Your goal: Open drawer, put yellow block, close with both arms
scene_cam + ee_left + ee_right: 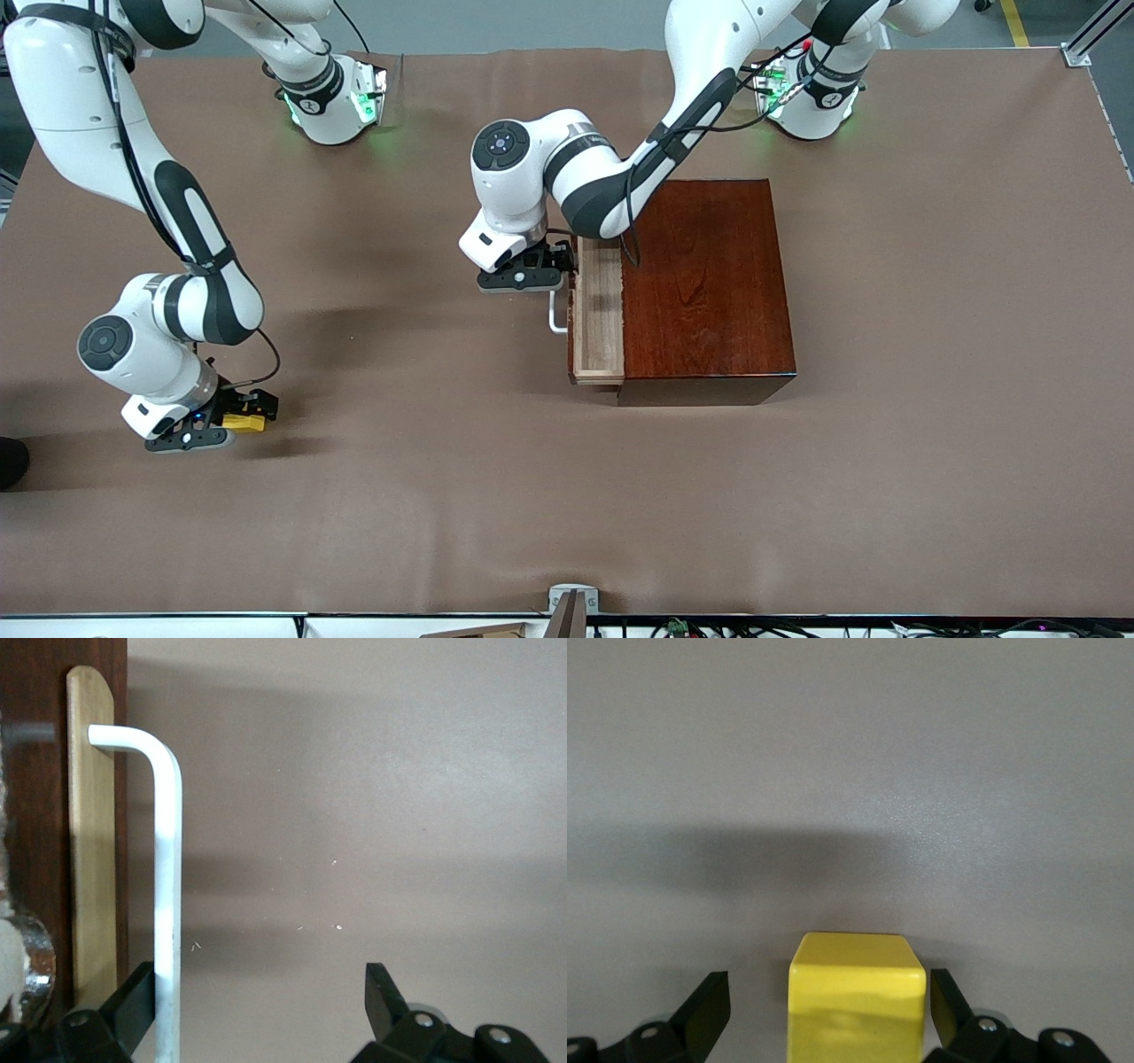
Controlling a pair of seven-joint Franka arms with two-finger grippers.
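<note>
- Nearest the front camera is the yellow block [244,423], sitting on the brown desk [886,487] toward the right arm's end, well apart from the wooden box [704,288].
- Right hand [232,416] is down at the desk with the block between its two fingers; in the right wrist view the fingers [707,1010] stand wide on either side of the block [857,992], with a gap on one side and the other finger just beside it. So the hand is open and brackets the cube without gripping it.
- Deciding relation: the block lies straight between the right hand's fingers, squared to them, so closing them should be all the pick needs. The right arm is by far the nearer one to the block.
- Drawer [598,310] is pulled partway out of the box, showing a narrow strip of light-wood tray that runs along the box front. Its inside looks empty.
- White bar handle [556,317] sticks out from the drawer front toward the right arm's end.
- Left hand [547,266] is at the drawer front, open; in the left wrist view one finger [133,1005] is just beside the handle [166,895] and the other stands well off it, so nothing is clamped.
- My judgement: the drawer is open only a little, which may be tight for dropping the cube in.
</note>
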